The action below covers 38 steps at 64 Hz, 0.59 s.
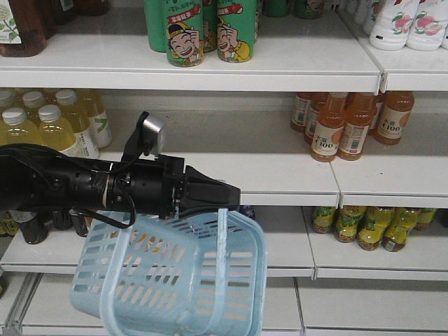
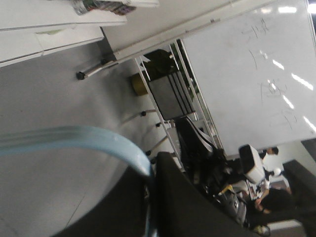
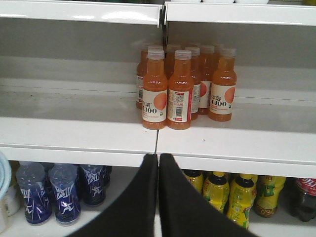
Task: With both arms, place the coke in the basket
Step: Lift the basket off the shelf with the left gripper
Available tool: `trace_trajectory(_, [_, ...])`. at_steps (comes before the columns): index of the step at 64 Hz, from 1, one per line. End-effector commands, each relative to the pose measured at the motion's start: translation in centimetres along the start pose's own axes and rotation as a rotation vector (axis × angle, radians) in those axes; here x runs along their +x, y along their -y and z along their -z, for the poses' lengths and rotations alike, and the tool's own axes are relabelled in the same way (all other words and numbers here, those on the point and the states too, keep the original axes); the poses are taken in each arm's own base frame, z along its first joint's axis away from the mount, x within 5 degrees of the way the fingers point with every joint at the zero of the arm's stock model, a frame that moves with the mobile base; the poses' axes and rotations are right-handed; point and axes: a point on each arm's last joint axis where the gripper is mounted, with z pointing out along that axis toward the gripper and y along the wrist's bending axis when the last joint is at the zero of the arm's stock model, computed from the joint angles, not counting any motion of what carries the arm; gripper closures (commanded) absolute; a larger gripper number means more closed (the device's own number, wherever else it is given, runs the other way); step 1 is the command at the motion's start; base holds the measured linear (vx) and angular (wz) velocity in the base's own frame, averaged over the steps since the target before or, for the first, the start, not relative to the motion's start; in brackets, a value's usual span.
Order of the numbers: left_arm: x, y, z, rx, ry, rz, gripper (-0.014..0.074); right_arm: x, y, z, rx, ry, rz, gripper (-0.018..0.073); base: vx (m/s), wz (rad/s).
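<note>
**Front view.** Your left arm point(image 1: 70, 185) comes in level from the left edge, crossing in front of the pale yellow bottles point(image 1: 56, 126). Its silver camera point(image 1: 152, 133) stands above the wrist. The left pincer point(image 1: 227, 196) is clamped narrow on the handle point(image 1: 222, 234) of the basket point(image 1: 140, 280). The basket hangs under it, tilted, in front of the lower shelves. Green cans point(image 1: 203, 31) stand on the top shelf above. To the right, on the middle shelf, you see orange bottles point(image 1: 353, 126).

**Left wrist view.** The pale blue handle curves in from the left edge and meets the black finger point(image 2: 187, 207). Grey floor and a whiteboard point(image 2: 256, 74) lie behind.

**Right wrist view.** A pale blue curved edge point(image 3: 3, 173) shows at the left border; you cannot tell what it is. Your right pincer point(image 3: 158, 160) points at the shelves. Its two fingers stand almost together, only a thin slit between them, gripping nothing. Straight ahead on the upper shelf point(image 3: 74, 131) stands the cluster of orange bottles.

Lower shelf, left to right: blue bottles point(image 3: 64, 192), yellow bottles point(image 3: 242, 197), then the coke point(image 3: 305, 195) at the far right edge. The coke stands upright with its red label showing, partly cut by the frame edge, just beside the yellow bottles. It sits below and right of the pincer tips, apart from them.

Coke location: on the shelf, not in the basket.
</note>
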Motion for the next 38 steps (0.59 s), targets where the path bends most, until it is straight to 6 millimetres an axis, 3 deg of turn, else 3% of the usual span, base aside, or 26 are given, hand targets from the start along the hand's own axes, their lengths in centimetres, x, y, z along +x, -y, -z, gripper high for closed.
trace_trajectory(1, [1.1, 6.8, 0.4, 0.279, -0.061, -0.108, 0.0604, -0.4, -0.1, 0.1, -0.01, 0.07, 0.02, 0.0564, 0.0, 0.0])
trace_trajectory(23, [4.5, 14.6, 2.3, 0.362, -0.091, -0.332, 0.0604, -0.4, -0.1, 0.1, -0.01, 0.07, 0.02, 0.0564, 0.0, 0.0])
trace_trajectory(38, [5.2, 17.0, 3.6, 0.34, -0.024, -0.413, 0.0604, -0.4, -0.1, 0.1, -0.01, 0.07, 0.02, 0.0564, 0.0, 0.0])
